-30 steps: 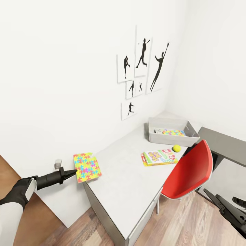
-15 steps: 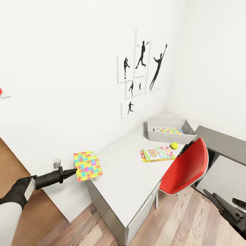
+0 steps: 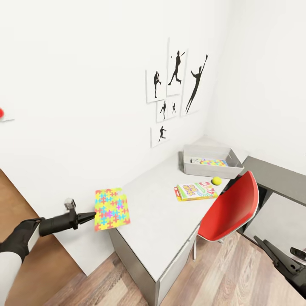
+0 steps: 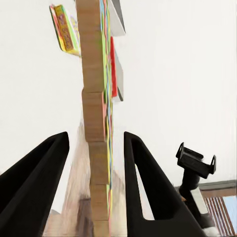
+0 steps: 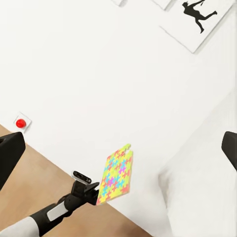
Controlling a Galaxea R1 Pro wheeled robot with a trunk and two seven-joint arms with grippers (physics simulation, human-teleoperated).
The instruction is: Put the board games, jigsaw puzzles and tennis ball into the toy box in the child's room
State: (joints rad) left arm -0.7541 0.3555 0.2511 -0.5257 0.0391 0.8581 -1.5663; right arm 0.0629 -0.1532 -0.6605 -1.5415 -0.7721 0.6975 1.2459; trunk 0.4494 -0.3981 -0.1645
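Note:
My left gripper (image 3: 92,217) is shut on one edge of a bright jigsaw puzzle (image 3: 111,209), held in the air at the near left end of the table (image 3: 161,221). In the left wrist view the puzzle (image 4: 94,103) stands edge-on between the black fingers (image 4: 42,177). The right wrist view has the puzzle (image 5: 117,174) in front of the white wall. Far along the table sits the grey toy box (image 3: 211,170) with a second jigsaw puzzle (image 3: 210,162) inside. A board game (image 3: 196,191) and the tennis ball (image 3: 216,180) lie just in front of it. My right gripper (image 3: 282,256) hangs open low at the right.
A red chair (image 3: 231,208) stands against the table's front edge beside the board game. Black athlete silhouette pictures (image 3: 176,87) hang on the wall behind the table. A dark-grey cabinet unit (image 3: 276,178) is at the right. Wood-plank floor (image 3: 221,280) lies below.
My left gripper has dipped slightly and carried the puzzle a little toward the table. The head view has shifted a bit. The right arm is nearly unmoved.

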